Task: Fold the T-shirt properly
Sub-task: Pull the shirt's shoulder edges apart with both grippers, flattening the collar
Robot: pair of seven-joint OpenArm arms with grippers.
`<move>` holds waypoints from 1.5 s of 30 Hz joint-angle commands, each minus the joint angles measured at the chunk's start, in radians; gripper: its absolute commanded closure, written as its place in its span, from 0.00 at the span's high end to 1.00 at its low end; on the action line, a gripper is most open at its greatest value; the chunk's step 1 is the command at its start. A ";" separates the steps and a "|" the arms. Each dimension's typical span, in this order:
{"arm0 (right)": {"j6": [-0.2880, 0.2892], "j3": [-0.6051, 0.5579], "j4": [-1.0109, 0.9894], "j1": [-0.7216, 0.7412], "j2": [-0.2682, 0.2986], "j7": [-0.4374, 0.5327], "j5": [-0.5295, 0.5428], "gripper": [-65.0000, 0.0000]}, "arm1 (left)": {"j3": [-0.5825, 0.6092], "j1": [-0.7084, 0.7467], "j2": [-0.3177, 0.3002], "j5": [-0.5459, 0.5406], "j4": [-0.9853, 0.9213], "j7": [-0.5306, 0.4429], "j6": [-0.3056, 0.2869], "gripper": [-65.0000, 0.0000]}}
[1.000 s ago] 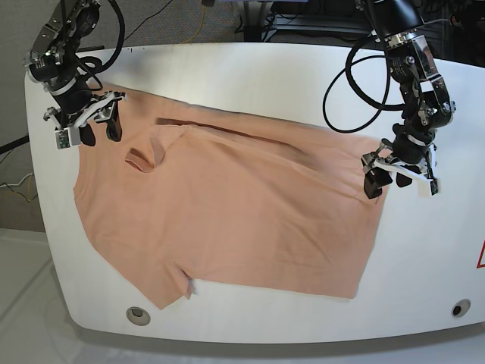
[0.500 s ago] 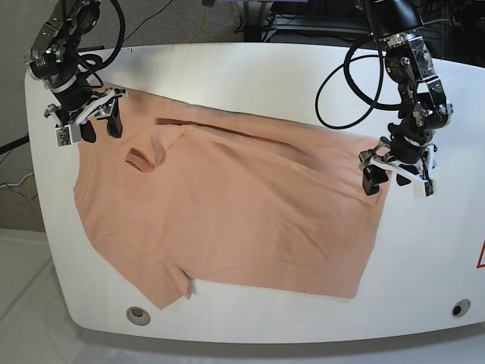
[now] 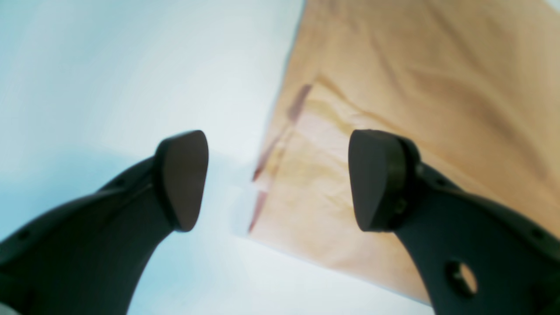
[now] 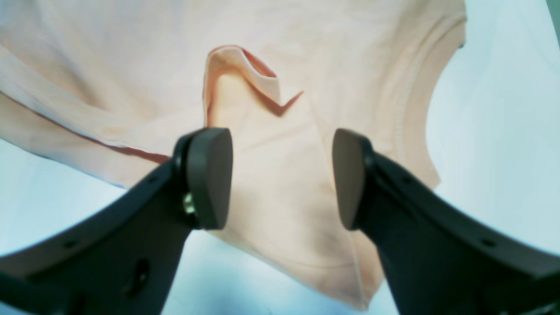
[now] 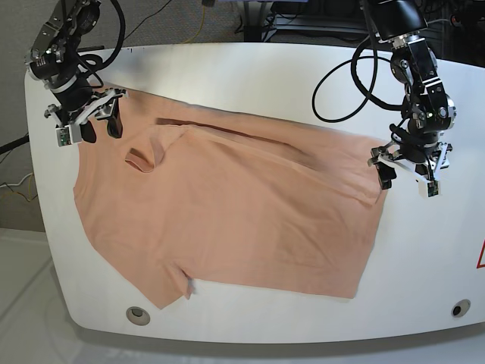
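The T-shirt point(image 5: 227, 205) is spread nearly flat on the white tabletop point(image 5: 250, 76), hem toward the base view's right, collar end toward its left. A small raised fold point(image 5: 142, 158) is seen near the collar end, and a long crease point(image 5: 227, 129) runs along the far edge.

The left tool point(image 5: 409, 178) is held over the shirt's right-hand corner, its jaws spread wide. In the left wrist view one finger point(image 3: 181, 179) is seen over bare tabletop, the other point(image 3: 378, 179) over cloth, with the shirt's edge point(image 3: 262, 175) between them. Nothing is gripped.

The right tool point(image 5: 87, 127) is held at the far left corner, jaws parted, nothing pinched. In the right wrist view the raised fold point(image 4: 245, 74) lies just beyond the fingers point(image 4: 210, 183), and a hemmed edge point(image 4: 415, 109) curves at right. Contact with cloth cannot be told.
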 commanded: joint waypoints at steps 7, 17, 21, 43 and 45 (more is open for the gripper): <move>0.006 0.003 0.015 0.004 0.013 0.026 0.021 0.54 | -0.003 -0.018 0.012 0.076 -0.078 -0.018 0.001 0.73; 0.006 0.004 0.015 0.002 0.013 0.026 0.021 0.54 | -0.003 -0.019 0.007 0.069 -0.192 -0.070 -0.007 0.73; 0.006 0.004 0.015 0.002 0.013 0.026 0.024 0.54 | -0.002 -0.018 0.007 0.069 -0.204 -0.118 -0.014 0.74; 0.006 0.004 0.015 0.002 0.013 0.026 0.026 0.54 | -0.003 -0.053 0.011 0.007 -0.344 -0.142 -0.126 0.73; 0.006 0.004 0.015 0.002 0.013 0.026 0.026 0.54 | -0.002 -0.052 0.011 -0.015 -0.341 -0.142 -0.130 0.69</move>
